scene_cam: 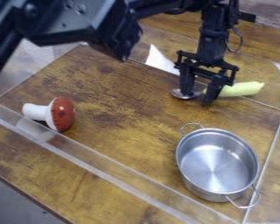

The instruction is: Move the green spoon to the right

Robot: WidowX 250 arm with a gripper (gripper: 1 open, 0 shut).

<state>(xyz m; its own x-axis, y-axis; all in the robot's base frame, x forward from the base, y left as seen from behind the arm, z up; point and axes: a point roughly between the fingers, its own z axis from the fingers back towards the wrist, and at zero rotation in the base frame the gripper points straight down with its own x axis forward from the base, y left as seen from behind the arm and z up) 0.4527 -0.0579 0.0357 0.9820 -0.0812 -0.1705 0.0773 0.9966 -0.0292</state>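
On wooden tabletop, inside low clear plastic walls [119, 188]: black gripper [201, 93] pointed straight down near far right corner, fingers parted around middle of green spoon [230, 89]. Looked not clamped on spoon, though exact contact hard to make out at this size. Spoon lay flat on wood, yellow-green handle poking out to right of fingers, shiny metal bowl showing at left by fingertip. Sat just beyond round steel pot [219, 163], apart from it. Toy mushroom [52, 112] with red cap rested on its side far off at left, untouched.

Judged from layout: grasp step not done; spoon not lifted. Left to do: closing fingers on spoon, carrying or sliding spoon rightward toward clear wall, then letting go. Little room left on that side, so only short shift likely needed.
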